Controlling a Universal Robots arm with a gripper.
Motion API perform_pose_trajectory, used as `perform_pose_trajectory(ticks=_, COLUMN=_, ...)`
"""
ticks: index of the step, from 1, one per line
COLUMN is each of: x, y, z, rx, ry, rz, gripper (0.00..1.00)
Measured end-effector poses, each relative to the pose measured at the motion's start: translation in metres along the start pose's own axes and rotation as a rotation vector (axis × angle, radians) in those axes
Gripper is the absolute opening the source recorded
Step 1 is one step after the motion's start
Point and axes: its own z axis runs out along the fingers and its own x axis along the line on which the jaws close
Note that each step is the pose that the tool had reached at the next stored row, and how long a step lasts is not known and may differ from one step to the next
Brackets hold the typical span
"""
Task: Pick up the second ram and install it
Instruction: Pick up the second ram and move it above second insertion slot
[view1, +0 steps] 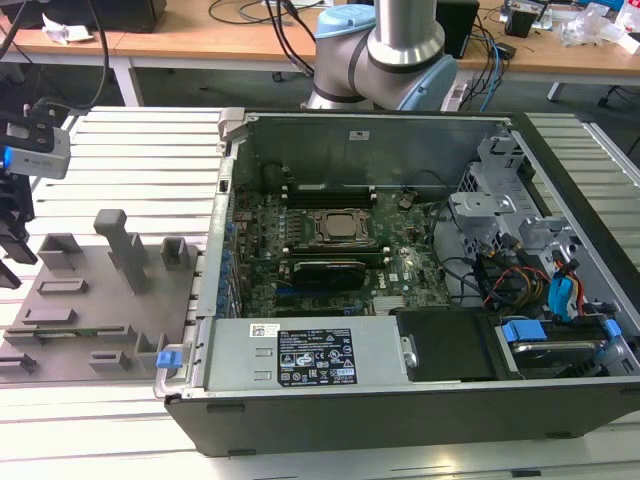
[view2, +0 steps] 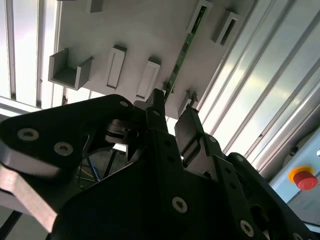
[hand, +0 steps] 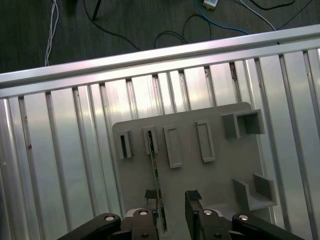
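Black fingers (hand: 194, 205) of the gripper (hand: 172, 204) are recorded closest to the lens in both wrist views. They are set apart with a clear gap between them, and nothing is clamped.

The second ram (hand: 154, 172) is noted as a long, thin green board. It is seen edge-on in both wrist views, with small dark parts along its face (view2: 184, 50). It stands on its long edge in a narrow slot of the grey fixture plate (hand: 225, 165). Its near end lies inside the finger gap, just beside the inner face of one finger and well clear of the other. Whether that finger touches it cannot be told.

In the exterior view the stick (view1: 70, 328) is observed lying lengthwise low on the plate (view1: 100, 290), in the lower left of the frame. The plate is carried on a ribbed aluminium table (hand: 60, 165). Raised grey holders (view1: 120, 245) are noted behind the stick.

Toward the exterior view's right, an opened computer case (view1: 400, 410) is recorded with its motherboard (view1: 400, 265) exposed. The CPU socket (view1: 338, 225) is seen near the centre of the frame. The arm's base (view1: 385, 50) is seen at upper centre.
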Motion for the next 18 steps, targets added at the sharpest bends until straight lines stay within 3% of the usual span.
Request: perform_pose_trajectory(ticks=18, x=0.0005, y=-0.0009, z=0.0192, rx=0.0001, ry=-0.0001, rz=0.000, gripper=0.36)
